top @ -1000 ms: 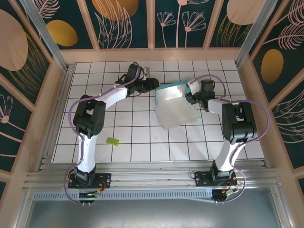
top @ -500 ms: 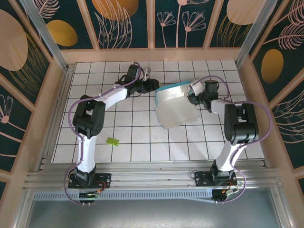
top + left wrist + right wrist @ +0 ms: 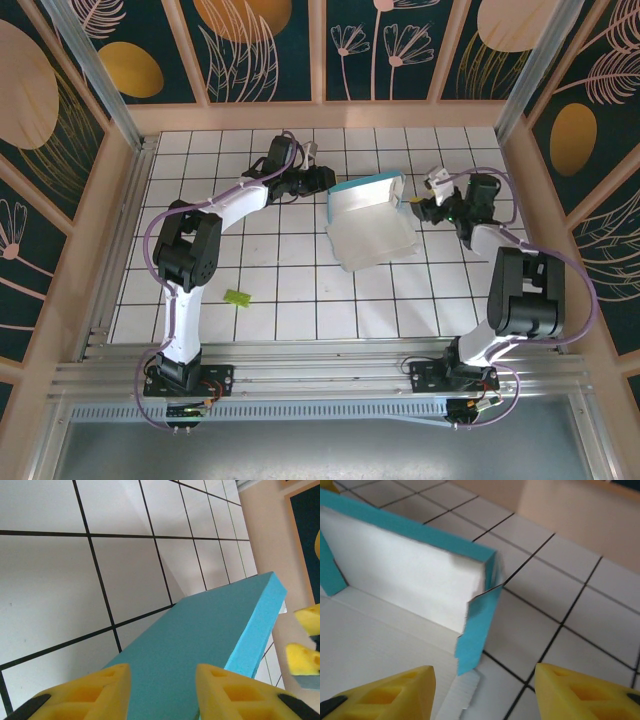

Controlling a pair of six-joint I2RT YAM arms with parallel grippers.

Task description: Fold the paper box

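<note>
Prob. springback is being risked: the paper box point(image 3: 370, 225) wall, toward the far edge of the table point(image 3: 300, 300), is being left unsupported, right gripper point(image 3: 422, 207) wide; left gripper point(image 3: 322, 178) hold can't be told.

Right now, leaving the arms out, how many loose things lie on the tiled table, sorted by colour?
Turquoise and white: 1, the paper box
Lime green: 1, the small scrap
Total: 2
</note>
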